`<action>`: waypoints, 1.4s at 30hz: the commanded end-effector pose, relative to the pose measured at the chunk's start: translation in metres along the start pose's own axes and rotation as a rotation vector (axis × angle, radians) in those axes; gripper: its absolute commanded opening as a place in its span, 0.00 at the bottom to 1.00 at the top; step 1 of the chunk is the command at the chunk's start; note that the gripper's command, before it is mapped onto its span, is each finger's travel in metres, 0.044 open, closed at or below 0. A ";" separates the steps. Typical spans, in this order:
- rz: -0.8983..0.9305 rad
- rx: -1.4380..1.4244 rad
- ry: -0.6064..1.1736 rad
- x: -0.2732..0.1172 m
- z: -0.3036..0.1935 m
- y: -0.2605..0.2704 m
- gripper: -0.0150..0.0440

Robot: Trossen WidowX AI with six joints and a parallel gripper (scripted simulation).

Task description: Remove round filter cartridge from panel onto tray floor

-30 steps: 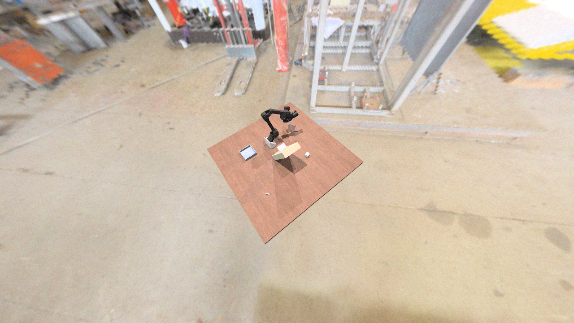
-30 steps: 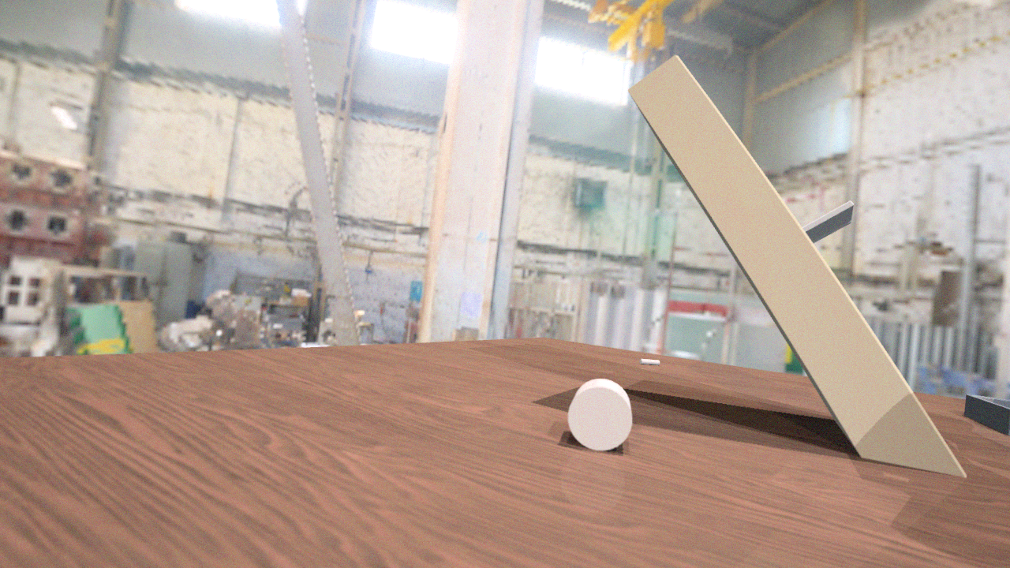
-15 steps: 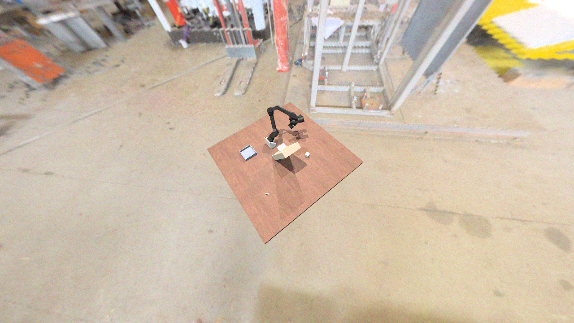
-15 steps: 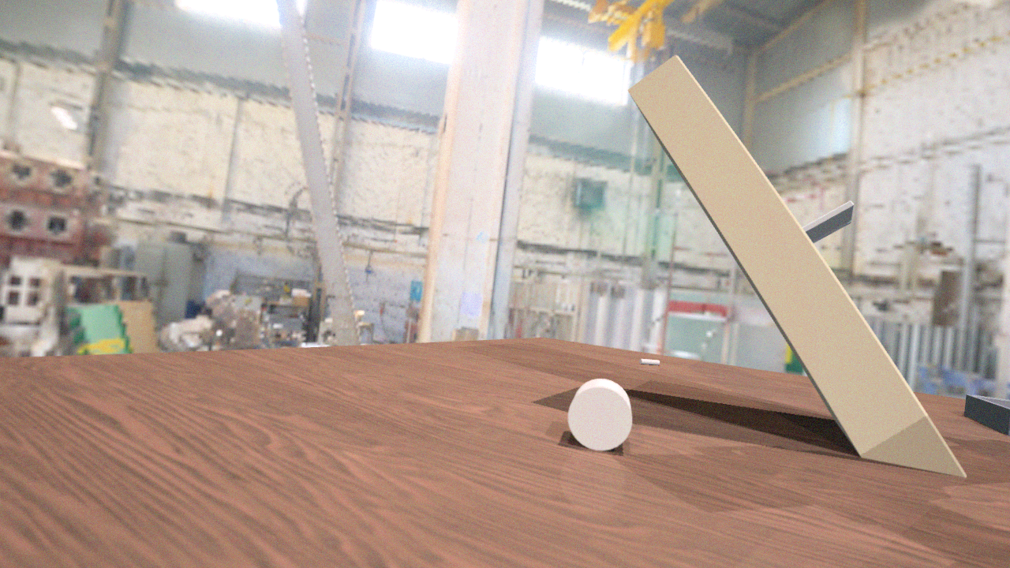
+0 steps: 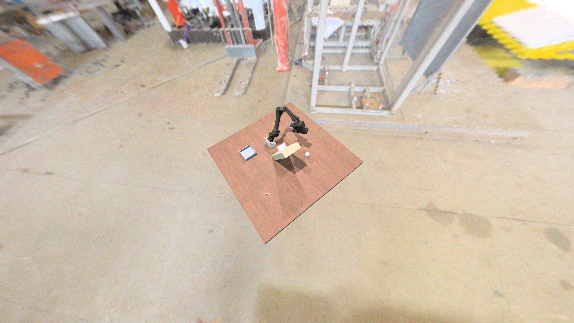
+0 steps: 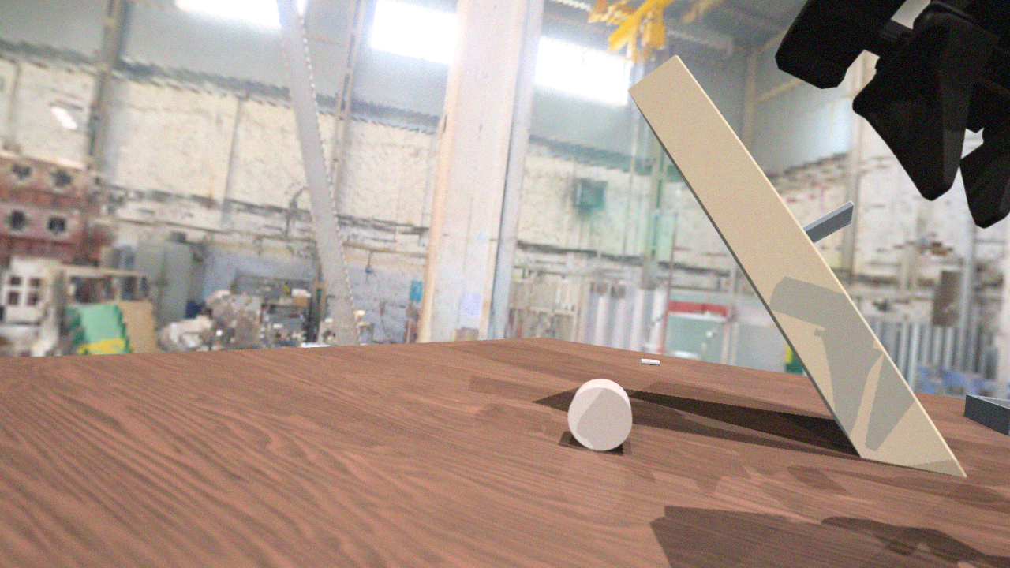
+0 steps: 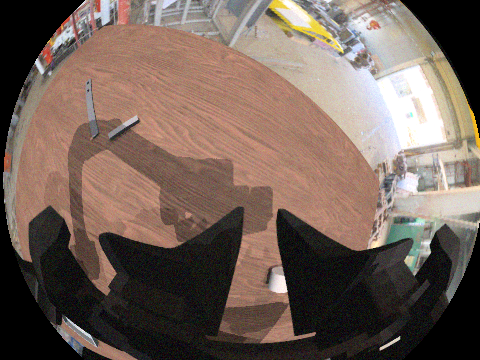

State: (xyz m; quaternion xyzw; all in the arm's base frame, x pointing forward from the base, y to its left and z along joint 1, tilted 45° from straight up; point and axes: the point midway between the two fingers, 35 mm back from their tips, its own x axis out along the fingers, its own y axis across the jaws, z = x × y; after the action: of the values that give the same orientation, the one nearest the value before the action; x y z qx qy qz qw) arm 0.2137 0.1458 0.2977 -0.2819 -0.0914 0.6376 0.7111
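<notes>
The beige service panel leans on the table, its slotted face turned away in the top and exterior views, so the filter cartridge is hidden. A thin pale ledge juts from its front. The blue-grey tray lies on the far side of the panel from the white cylinder. My gripper is partly open, with a narrow gap and nothing between the fingertips. It hangs in the air, above and in front of the panel, apart from it.
A short white cylinder lies beside the panel. Two narrow grey bars, one longer with holes and one shorter, are near the arm's side of the table. A small white rod lies behind the panel.
</notes>
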 end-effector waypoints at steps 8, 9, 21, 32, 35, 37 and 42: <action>-0.346 0.578 0.189 -0.089 -0.087 -0.052 0.43; -0.385 0.637 0.198 -0.100 -0.095 -0.054 0.43; -0.929 1.535 0.069 -0.258 -0.198 -0.018 0.43; -0.999 1.674 0.004 -0.277 -0.211 -0.003 0.43; -0.999 1.674 0.004 -0.277 -0.211 -0.003 0.43; -0.999 1.675 0.005 -0.277 -0.212 -0.004 0.43; -0.998 1.676 0.009 -0.273 -0.217 -0.007 0.43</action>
State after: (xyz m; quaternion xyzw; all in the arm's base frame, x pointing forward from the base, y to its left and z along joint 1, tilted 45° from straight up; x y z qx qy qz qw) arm 0.2763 -0.1802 0.1889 0.3816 0.2809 0.1212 0.8722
